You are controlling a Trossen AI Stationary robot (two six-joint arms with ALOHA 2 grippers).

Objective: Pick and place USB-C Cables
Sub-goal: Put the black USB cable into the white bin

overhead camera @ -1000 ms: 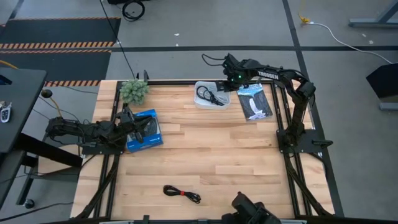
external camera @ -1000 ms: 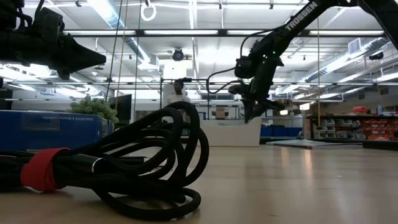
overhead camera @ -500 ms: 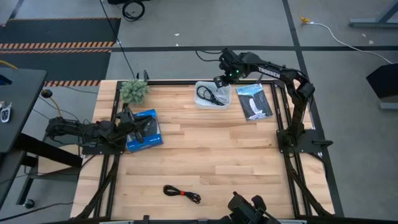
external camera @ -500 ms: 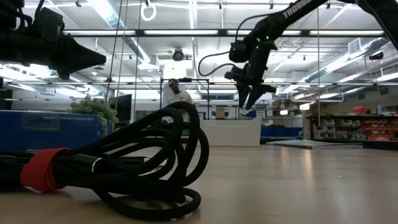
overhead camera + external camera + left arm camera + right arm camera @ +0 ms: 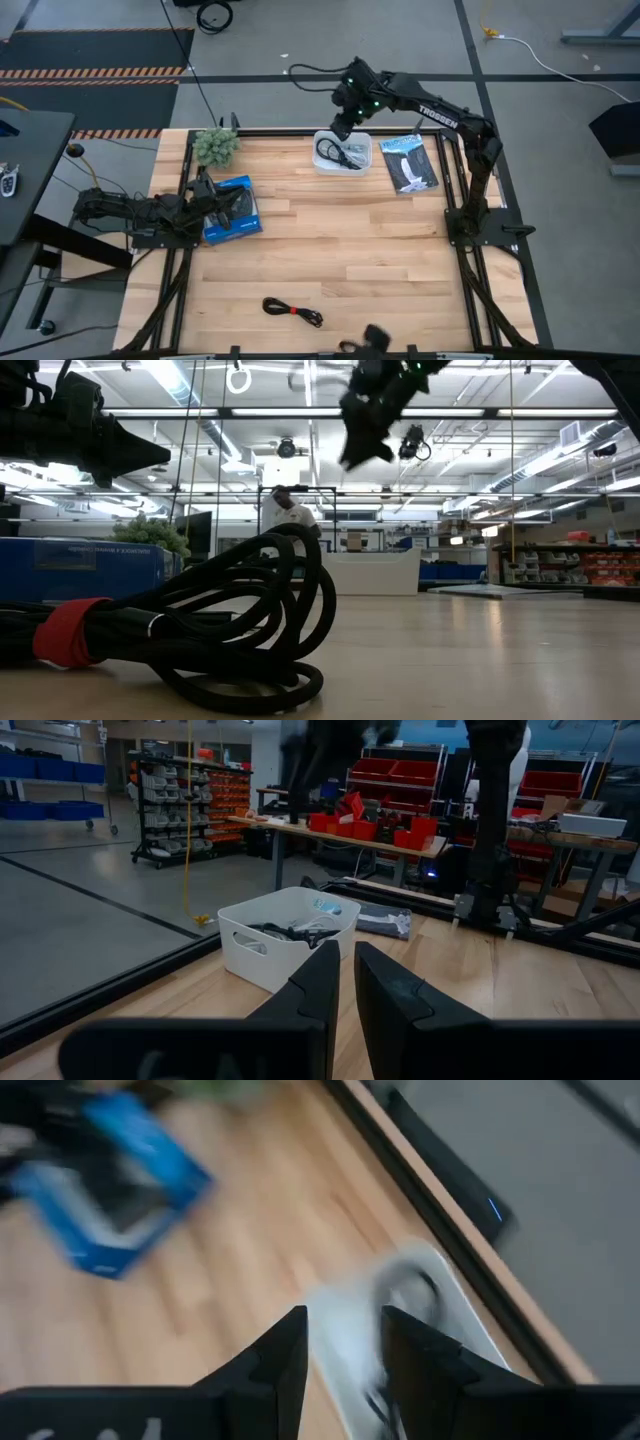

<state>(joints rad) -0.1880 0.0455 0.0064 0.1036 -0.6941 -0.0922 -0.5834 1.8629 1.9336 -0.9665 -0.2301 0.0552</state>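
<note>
A black USB-C cable with a red tie point(image 5: 292, 310) lies coiled near the table's front edge and fills the foreground of the low view point(image 5: 200, 630). A white bin point(image 5: 343, 152) at the far edge holds a coiled black cable point(image 5: 292, 929). My right gripper point(image 5: 345, 108) hangs high above the bin, tilted down, open and empty; the bin shows blurred between its fingers point(image 5: 345, 1345). My left gripper point(image 5: 347, 985) rests level and shut at the table's left, over a blue box point(image 5: 232, 208).
A small green plant point(image 5: 215, 146) stands at the far left corner. A dark flat pack with pale shapes point(image 5: 408, 164) lies right of the bin. The table's middle is bare wood between the bin and the near cable.
My right gripper has risen well above the bin, swung toward the table's left and far edge, and rolled about its own axis. Nothing hangs from it.
</note>
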